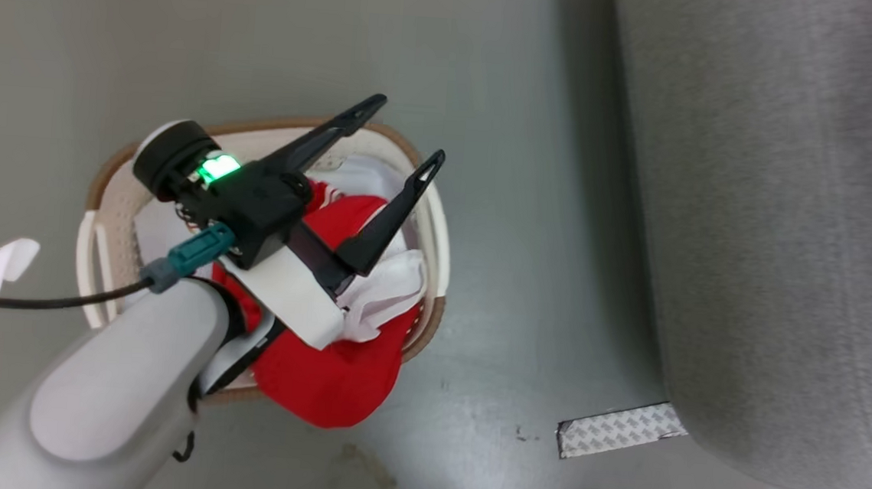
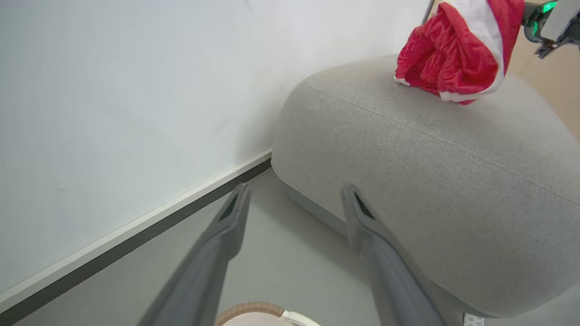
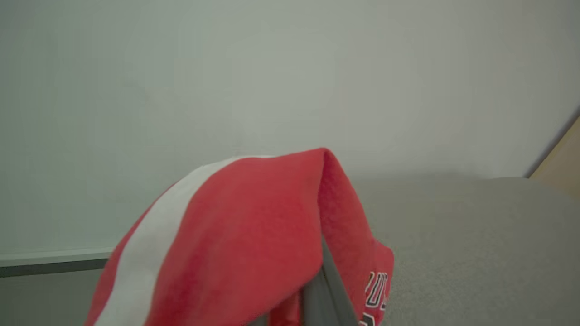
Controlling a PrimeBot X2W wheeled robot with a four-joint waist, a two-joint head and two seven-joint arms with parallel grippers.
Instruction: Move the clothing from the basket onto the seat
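A bunched red garment (image 2: 453, 50) of thin, shiny mesh-like fabric, with a broad white band and white lettering at its hem, hangs just over the top of the light grey sofa (image 2: 453, 181) by the white wall. The right gripper (image 2: 534, 22) holds it, the cloth draped over its fingers (image 3: 328, 290). More red clothing (image 1: 334, 383) with white folds lies heaped in the cream laundry basket (image 1: 95, 182) on the grey floor beside the sofa, spilling over its brown rim, and the left gripper (image 1: 405, 131) hovers above it with fingers spread wide and nothing between them.
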